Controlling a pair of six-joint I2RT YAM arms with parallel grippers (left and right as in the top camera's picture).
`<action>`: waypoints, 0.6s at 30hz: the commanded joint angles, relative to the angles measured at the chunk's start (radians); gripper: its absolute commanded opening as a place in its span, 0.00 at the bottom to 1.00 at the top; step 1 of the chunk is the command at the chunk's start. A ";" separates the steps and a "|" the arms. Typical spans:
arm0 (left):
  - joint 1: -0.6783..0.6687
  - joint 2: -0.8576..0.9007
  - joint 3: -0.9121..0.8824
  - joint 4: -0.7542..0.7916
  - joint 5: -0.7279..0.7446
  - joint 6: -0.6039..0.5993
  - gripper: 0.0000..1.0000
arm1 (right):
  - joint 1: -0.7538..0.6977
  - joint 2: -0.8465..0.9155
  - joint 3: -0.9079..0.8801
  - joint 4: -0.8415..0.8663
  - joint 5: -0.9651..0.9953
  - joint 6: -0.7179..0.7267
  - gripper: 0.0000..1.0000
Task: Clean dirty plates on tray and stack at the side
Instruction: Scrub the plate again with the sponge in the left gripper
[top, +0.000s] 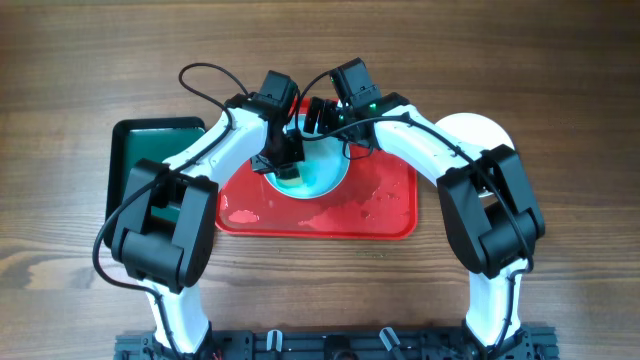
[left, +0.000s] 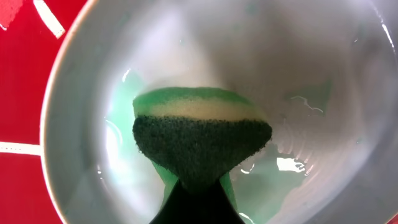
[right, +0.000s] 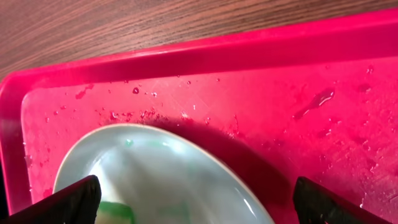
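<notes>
One plate (top: 325, 172), white with an aqua tinge, lies on the back part of the red tray (top: 385, 205). My left gripper (top: 288, 160) is shut on a green sponge (left: 202, 146) with a dark scouring face, pressed into the wet plate (left: 87, 93). A faint green smear (left: 311, 96) shows on the plate's right side. My right gripper (top: 318, 118) hovers at the plate's far edge. In the right wrist view it (right: 199, 208) stands wide open, its fingertips (right: 68, 200) either side of the plate (right: 161, 177), holding nothing. A corner of the sponge (right: 115, 213) peeks in there.
A white plate (top: 478, 133) rests on the wooden table right of the tray, partly hidden by my right arm. A dark green tray (top: 150, 150) with a black rim lies to the left. Water drops and streaks (right: 314, 99) speckle the red tray (right: 261, 87).
</notes>
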 joint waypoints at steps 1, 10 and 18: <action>-0.013 0.026 -0.021 -0.018 -0.021 0.022 0.04 | -0.003 0.025 -0.009 0.018 0.016 0.001 1.00; -0.008 0.026 -0.022 -0.027 -0.040 0.020 0.04 | -0.003 0.025 -0.009 0.019 0.016 0.001 1.00; -0.007 0.026 -0.022 -0.012 -0.064 0.020 0.04 | -0.003 0.025 -0.009 0.019 0.017 0.001 1.00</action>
